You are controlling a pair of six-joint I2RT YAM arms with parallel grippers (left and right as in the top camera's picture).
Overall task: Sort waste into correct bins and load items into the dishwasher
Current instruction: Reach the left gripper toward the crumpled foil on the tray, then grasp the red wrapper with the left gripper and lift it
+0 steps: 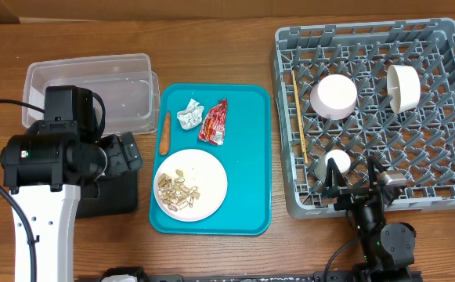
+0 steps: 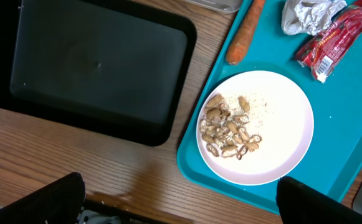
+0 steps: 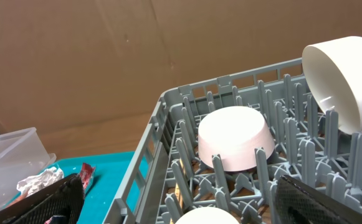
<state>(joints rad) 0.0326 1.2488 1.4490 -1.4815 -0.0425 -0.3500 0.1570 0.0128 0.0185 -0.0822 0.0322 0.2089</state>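
On the teal tray (image 1: 250,157) lie a white plate (image 1: 207,176) with beige food scraps (image 1: 176,192), an orange carrot stick (image 1: 164,131), a crumpled paper ball (image 1: 189,114) and a red wrapper (image 1: 214,122). The clear tub (image 1: 90,86) is at the far left and the black tray (image 2: 93,68) sits in front of it. The grey dish rack (image 1: 446,157) holds two white bowls (image 1: 334,96) (image 1: 404,84), a small white cup (image 1: 337,162) and chopsticks (image 1: 299,113). My left gripper (image 2: 181,202) is open and empty above the table between the black tray and the plate (image 2: 286,124). My right gripper (image 3: 181,205) is open and empty at the rack's front edge, near the cup.
The rack fills the right side of the table. My left arm's white body (image 1: 43,211) covers the front left and part of the black tray. Cardboard (image 3: 168,43) stands behind the table.
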